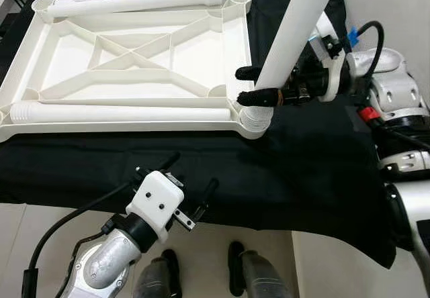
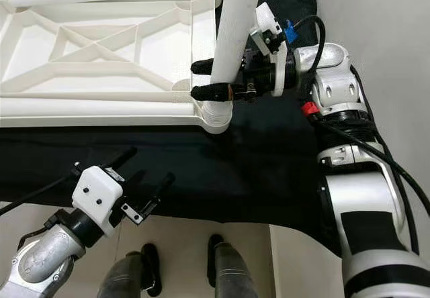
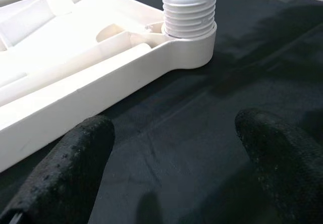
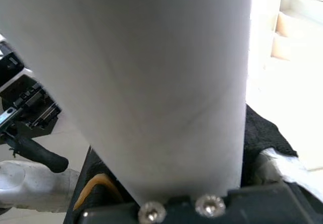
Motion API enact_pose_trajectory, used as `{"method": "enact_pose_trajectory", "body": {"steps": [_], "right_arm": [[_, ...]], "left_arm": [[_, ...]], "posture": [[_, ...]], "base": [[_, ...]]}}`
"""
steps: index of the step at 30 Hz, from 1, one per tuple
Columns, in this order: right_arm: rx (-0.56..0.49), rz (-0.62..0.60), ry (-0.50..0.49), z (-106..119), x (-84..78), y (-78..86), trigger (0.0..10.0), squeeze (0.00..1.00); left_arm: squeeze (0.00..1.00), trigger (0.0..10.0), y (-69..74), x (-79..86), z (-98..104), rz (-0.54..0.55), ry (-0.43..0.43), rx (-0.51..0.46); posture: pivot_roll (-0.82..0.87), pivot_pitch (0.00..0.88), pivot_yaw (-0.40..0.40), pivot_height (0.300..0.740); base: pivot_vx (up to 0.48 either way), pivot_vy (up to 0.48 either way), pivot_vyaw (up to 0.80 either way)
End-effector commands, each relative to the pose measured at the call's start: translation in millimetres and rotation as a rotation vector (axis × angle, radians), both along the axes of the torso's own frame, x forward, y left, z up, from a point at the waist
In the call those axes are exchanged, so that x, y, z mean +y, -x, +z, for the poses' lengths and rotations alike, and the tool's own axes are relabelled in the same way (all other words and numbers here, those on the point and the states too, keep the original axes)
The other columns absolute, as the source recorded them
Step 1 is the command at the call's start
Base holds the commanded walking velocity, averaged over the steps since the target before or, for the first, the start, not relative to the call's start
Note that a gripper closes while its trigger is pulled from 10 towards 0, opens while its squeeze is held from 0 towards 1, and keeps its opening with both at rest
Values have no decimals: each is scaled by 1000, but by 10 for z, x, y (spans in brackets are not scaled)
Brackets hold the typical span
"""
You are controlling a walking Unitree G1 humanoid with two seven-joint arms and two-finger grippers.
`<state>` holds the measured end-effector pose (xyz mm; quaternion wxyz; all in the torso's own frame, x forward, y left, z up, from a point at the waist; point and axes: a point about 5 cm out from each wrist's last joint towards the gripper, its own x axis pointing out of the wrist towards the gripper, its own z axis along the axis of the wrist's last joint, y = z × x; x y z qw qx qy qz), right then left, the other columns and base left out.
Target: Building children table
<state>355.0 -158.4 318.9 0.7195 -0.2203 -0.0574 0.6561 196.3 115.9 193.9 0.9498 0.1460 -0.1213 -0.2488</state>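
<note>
A white plastic tabletop lies upside down on a black cloth, ribs facing up. Two white legs lie loose in it, one along the far edge and one along the near edge. A third white leg stands upright with its threaded end in the near right corner socket. My right gripper is shut on this leg just above the thread. My left gripper hovers open over the cloth's near edge, and the socket lies ahead of its fingers.
The black cloth covers the low surface and hangs over its near edge. A person's two feet stand on the pale floor just below. A pale wall rises on the right.
</note>
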Motion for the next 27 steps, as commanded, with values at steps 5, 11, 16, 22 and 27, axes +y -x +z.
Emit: {"method": "enact_pose_trajectory", "body": {"steps": [5,11,16,22,27], "right_arm": [[95,13,88,-326,106,18,10000,0],[87,14,111,-357,151,54,10000,0],[93,-46,153,-354,150,31,10000,0],[124,-103,135,-323,151,-16,10000,0],[145,-149,118,-314,138,-52,10000,0]], "left_arm": [[0,10000,36,-1,-7,-10,-12,-5],[0,10000,36,-3,-11,-11,-13,-6],[0,10000,32,-10,-15,-12,-14,-8],[0,10000,33,-18,-23,-12,-13,-8],[0,10000,34,-23,-27,-12,-12,-9]], "posture": [[-12,380,-26,740],[-16,374,-26,740],[-23,365,-28,740],[-24,362,-31,740],[-28,361,-35,740]], "base": [[0,0,0],[0,0,0],[0,0,0],[0,0,0],[0,0,0]]}}
